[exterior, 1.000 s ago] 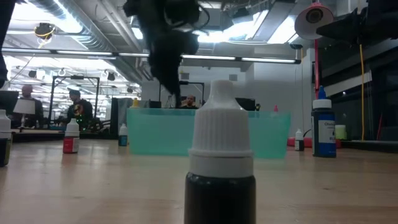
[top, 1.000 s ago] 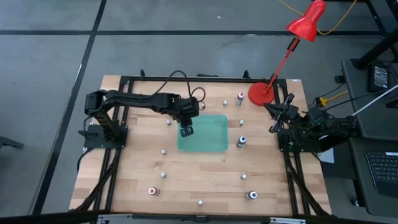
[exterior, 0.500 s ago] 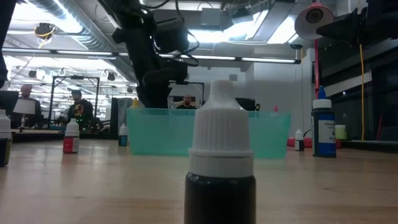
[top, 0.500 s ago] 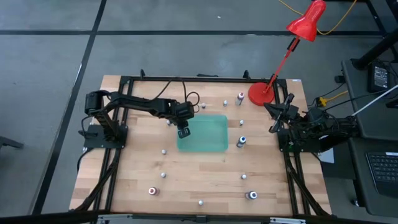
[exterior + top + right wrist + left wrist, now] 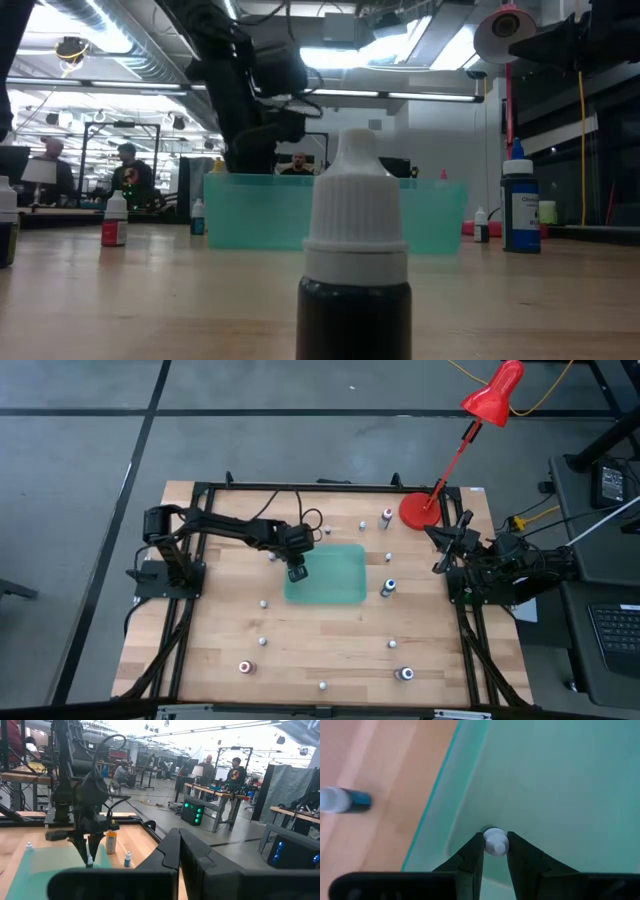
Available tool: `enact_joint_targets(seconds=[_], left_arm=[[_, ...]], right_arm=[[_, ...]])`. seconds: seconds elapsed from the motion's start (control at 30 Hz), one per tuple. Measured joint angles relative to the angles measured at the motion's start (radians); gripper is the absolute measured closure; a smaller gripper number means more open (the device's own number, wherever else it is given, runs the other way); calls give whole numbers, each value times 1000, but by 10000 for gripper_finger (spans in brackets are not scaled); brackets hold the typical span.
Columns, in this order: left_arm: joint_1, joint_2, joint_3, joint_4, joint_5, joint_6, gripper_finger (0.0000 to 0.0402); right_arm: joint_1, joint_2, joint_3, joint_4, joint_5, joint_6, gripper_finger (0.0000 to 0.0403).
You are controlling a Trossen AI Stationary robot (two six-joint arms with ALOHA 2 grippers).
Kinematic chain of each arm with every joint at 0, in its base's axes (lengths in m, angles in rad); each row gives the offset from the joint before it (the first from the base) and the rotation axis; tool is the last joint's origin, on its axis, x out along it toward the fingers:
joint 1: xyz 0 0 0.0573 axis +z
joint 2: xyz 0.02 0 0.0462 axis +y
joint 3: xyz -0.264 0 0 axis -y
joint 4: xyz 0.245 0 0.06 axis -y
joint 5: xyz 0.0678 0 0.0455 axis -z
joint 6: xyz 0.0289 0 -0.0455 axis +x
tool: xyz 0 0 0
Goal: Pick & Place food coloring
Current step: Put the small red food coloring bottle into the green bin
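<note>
The left gripper (image 5: 495, 851) is down in the corner of the green tray (image 5: 340, 585), its fingers narrow around a small white-capped bottle (image 5: 494, 841). I cannot tell whether they still squeeze it. If they part unevenly, the bottle could tip against the tray wall. Both wrist views show that bottle; overhead shows the others scattered and the right gripper (image 5: 440, 565) parked shut.

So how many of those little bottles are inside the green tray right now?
1: a white-capped bottle between the jaws of the left gripper, near the left edge of the green tray. The arm could hide another.
</note>
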Motion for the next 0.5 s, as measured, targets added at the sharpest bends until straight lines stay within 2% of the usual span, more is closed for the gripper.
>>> enact_joint_targets(seconds=[0.33,0.5], left_arm=[[-1,10,0,10,-4,-9,327],[0,-4,38,-30,-50,6,301]], right_arm=[[0,0,0,-4,0,67,391],[0,0,0,-5,0,72,391]])
